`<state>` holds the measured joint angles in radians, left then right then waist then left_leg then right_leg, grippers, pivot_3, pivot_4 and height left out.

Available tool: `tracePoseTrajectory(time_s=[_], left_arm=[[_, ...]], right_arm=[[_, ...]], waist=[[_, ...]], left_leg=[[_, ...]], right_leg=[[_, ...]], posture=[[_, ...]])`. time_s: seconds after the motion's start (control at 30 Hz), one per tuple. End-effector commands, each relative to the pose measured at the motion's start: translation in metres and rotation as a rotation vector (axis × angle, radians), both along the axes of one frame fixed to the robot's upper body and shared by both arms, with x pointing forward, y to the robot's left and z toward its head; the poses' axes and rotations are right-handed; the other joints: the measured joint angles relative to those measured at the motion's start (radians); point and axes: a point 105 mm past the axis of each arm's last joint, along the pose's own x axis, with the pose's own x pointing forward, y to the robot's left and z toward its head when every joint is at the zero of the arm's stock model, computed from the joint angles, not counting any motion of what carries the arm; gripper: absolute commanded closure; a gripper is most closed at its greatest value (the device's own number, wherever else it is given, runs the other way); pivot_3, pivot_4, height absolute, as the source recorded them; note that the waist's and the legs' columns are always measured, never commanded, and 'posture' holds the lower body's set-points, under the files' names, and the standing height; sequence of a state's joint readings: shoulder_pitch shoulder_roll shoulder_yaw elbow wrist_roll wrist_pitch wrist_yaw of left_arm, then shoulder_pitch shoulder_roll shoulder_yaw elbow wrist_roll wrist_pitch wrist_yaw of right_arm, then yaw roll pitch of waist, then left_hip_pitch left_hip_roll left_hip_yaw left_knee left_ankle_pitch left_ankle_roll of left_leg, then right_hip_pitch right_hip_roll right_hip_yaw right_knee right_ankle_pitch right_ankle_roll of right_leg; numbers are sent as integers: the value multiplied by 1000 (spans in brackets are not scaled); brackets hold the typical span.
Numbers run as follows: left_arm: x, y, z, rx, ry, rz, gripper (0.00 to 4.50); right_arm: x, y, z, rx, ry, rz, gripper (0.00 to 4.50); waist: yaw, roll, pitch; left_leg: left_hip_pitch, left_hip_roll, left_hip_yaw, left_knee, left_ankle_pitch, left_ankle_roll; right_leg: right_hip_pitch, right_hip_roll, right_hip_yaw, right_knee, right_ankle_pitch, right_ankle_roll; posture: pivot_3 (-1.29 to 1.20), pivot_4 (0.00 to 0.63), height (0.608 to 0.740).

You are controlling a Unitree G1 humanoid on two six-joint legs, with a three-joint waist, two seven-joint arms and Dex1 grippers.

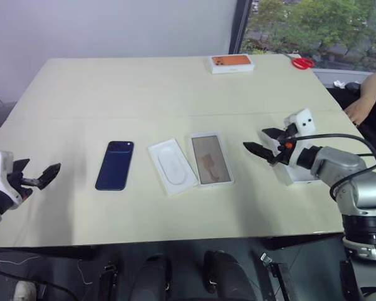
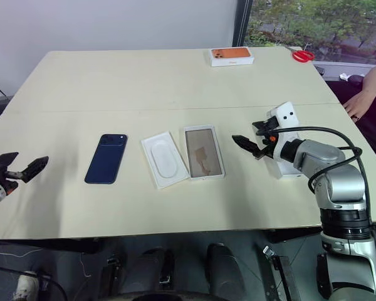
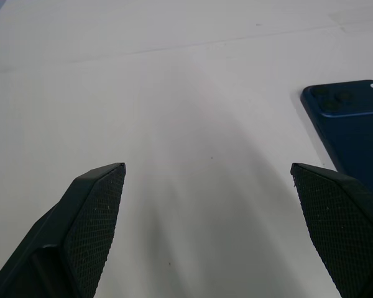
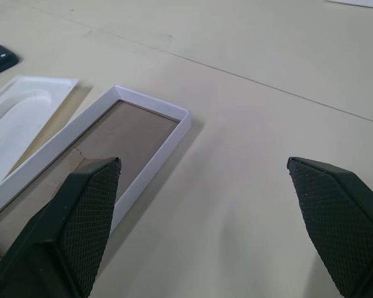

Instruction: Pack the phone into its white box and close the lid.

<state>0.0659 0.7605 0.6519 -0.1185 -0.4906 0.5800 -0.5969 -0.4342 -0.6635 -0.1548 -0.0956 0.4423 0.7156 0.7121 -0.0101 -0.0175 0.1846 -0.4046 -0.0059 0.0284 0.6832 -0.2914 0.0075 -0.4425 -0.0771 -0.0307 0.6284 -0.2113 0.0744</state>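
On the pale cream worktop, the slim dark navy-blue phone lies flat, back up with its camera cluster at the far end, toward the left part of the near edge. Just beside it to the right sits a white moulded lid or insert, slightly angled, and touching that on its right is the shallow white cardboard box, open, its brownish inner floor showing. The left gripper hangs over the near left edge, well apart from the phone, its black fingers spread wide and holding nothing. The right gripper hovers just right of the white box, fingers likewise released and empty. Near the far right corner rest a white box with an orange top and red-handled scissors. A person's hand rests by the right edge.
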Motion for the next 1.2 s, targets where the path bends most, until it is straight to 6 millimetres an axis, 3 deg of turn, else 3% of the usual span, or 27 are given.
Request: tracePoseTrajectory(time_s=[0.03,0.33,0.47,0.7,0.8,0.87,1.03,1.2], left_arm=[[0,0,13,20,-53,0,0],[-2,-7,10,3,-49,-12,0],[5,-22,9,-50,-57,-35,0],[28,-71,-4,-106,5,-151,0],[37,-94,2,-175,-1,-184,0],[38,-130,8,-256,-1,-277,0],[36,-195,2,-499,135,-369,0],[35,-222,-18,-518,375,-327,0]], right_arm=[[-1,5,12,-1,-48,21,23],[-4,12,21,-14,-76,61,23],[-10,25,22,-21,-88,114,23],[-32,64,27,-25,-121,263,23],[-34,67,25,-31,-118,273,23],[-35,68,21,-43,-117,276,23],[-40,75,18,-53,-124,290,23],[-43,76,17,-55,-122,291,23]], waist=[[-1,0,0],[-1,0,0],[0,0,0],[2,0,0],[1,0,0],[3,-1,0],[4,-1,0],[-1,-2,-1]], left_leg=[[0,0,0,0,0,0],[0,0,0,0,0,0],[0,0,0,0,0,0],[0,0,-1,0,0,0],[0,0,-1,0,0,0],[0,-1,0,0,0,0],[0,-1,-1,1,0,0],[0,-1,-2,2,0,0]], right_leg=[[0,0,0,0,0,0],[0,0,0,0,0,0],[0,-1,0,0,0,-1],[0,-1,0,0,0,0],[0,0,0,0,0,0],[0,0,0,0,0,1],[1,0,0,1,1,1],[2,5,0,2,0,2]], posture=[[0,150,740],[0,150,740],[0,150,740],[0,150,740],[0,150,740],[0,150,740],[0,150,740],[0,150,740]])
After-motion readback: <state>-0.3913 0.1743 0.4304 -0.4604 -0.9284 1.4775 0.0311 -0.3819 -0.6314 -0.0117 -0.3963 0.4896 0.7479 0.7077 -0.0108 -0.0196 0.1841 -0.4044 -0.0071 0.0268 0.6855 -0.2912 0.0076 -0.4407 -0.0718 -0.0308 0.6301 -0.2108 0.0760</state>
